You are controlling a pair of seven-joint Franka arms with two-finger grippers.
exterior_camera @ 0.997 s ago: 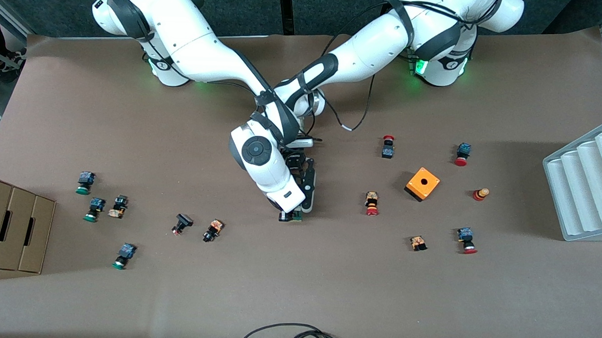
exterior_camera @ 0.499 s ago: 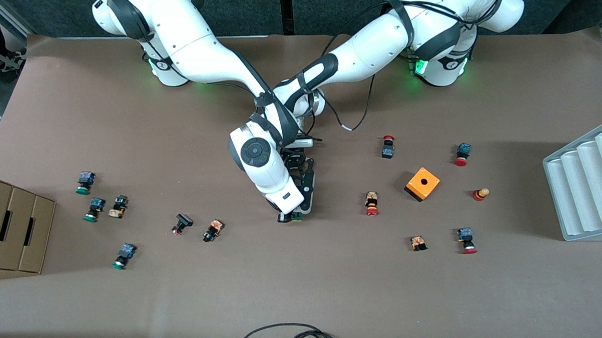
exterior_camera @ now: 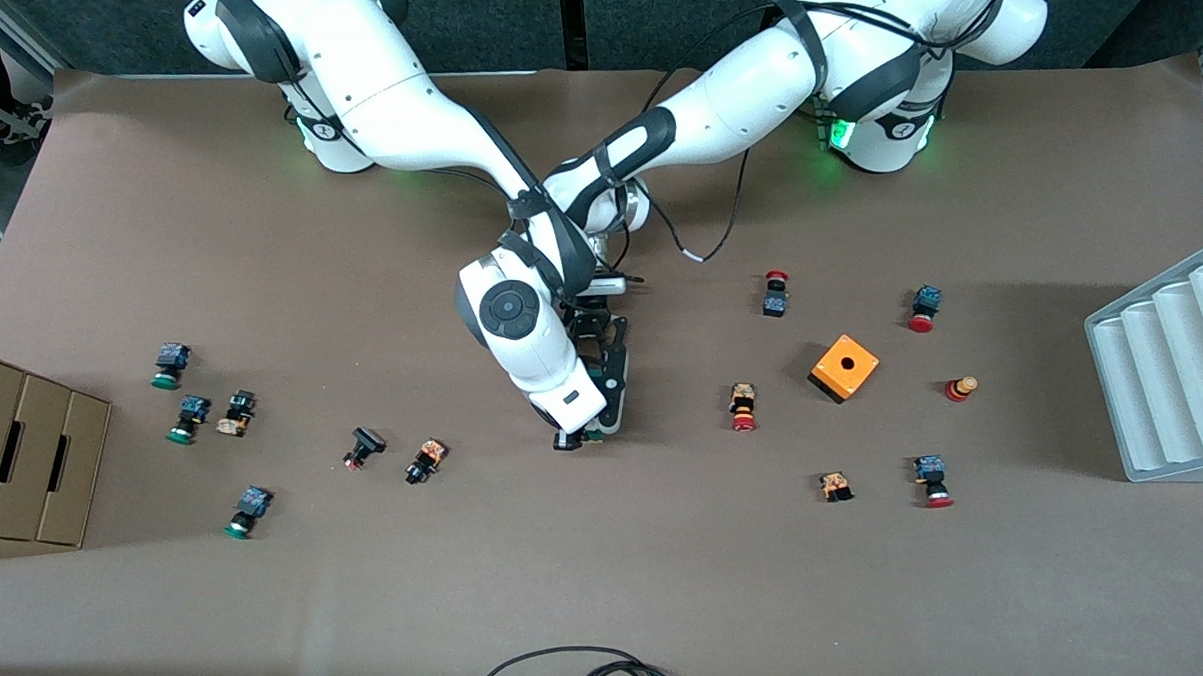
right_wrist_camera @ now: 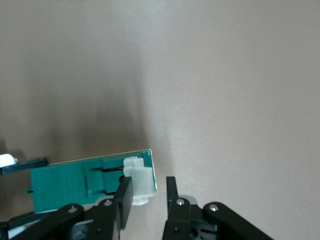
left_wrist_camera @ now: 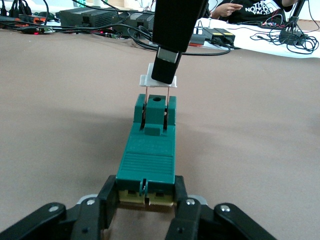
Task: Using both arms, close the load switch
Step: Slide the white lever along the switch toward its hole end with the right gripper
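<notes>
The load switch (left_wrist_camera: pixel 149 152) lies mid-table, at about nine o'clock from the orange cube (exterior_camera: pixel 845 368). The left gripper (left_wrist_camera: pixel 145 212) is clamped on its green end. The right gripper (right_wrist_camera: pixel 147 200) has one finger against its white block (right_wrist_camera: pixel 139 181).

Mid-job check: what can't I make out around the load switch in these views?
- Front view: the load switch is almost wholly hidden under the right gripper and its arm.
- Left wrist view: the left gripper clamps the switch body. The right gripper covers the white block, so pinching versus pressing is unclear.
- Right wrist view: that gripper's own fingers hide part of the block.
</notes>
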